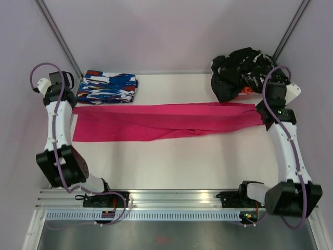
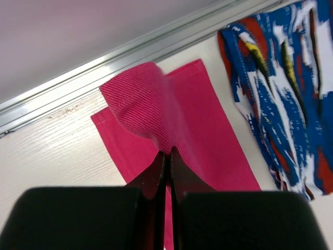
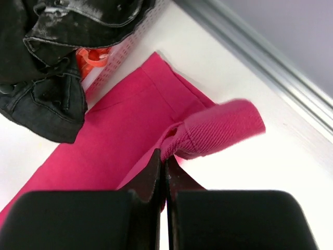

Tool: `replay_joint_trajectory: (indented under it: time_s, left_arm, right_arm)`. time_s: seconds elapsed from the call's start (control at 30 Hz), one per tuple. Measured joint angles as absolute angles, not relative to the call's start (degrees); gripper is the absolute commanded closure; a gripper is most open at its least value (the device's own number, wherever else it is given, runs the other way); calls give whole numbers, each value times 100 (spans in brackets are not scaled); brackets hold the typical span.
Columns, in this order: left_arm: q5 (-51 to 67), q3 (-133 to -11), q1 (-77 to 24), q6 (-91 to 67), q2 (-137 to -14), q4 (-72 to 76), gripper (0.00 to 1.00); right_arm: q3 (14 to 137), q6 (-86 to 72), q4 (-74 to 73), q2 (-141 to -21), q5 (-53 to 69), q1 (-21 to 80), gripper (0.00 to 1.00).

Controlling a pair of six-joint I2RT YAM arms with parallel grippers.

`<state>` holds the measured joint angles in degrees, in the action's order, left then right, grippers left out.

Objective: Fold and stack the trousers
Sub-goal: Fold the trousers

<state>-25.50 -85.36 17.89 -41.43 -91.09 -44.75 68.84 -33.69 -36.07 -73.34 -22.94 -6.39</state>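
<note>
While each end is pinched, the trousers (image 1: pixel 166 121) lie as one long pink band across the far half of the table (image 1: pixel 171 166), reaching from near its left edge to near its right edge.

- Left gripper (image 2: pixel 168 153): jaws closed tight on a raised fold of cloth at the left end; the hem curls up above the fingertips.
- Right gripper (image 3: pixel 162 156): jaws likewise closed on a lifted lip of cloth at the right end.
- Patterned garment (image 1: pixel 107 87): folded, far left corner, just beside the trousers.
- Black clothes (image 1: pixel 240 73): heap, far right corner, at or over the trousers' far right edge.

Hazards, as judged: both holds are thin pinches, so pulling the ends apart could slip one free. A lifted right end may drag the black heap. Uneven travel would skew the fold.

Views: overhead alone gives the full length and a slanting ridge near the middle, but the arms hide the fingertips. The wrist views show the grips. The right wrist and overhead views show an orange object (image 3: pixel 93 57) under the heap.
</note>
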Motion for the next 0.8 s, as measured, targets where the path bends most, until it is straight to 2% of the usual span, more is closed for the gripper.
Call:
replay_joint_trajectory:
  time_s: [0.2, 0.57, 0.8]
  left_arm:
    - [-2670, -7601, 1900, -4060, -7605, -4453, 98]
    - [-2788, -6781, 2248, -3999, -7017, -5015, 98]
    - [-2947, -6709, 2373, -3983, -6414, -5345, 98]
  right_arm:
    - [5988, -3409, -4143, -5931, -2602, -701, 100]
    - [4888, -3638, -4569, -5655, -2574, -770, 100]
    - [4759, -3876, -4895, -4735, -2639, -779, 100]
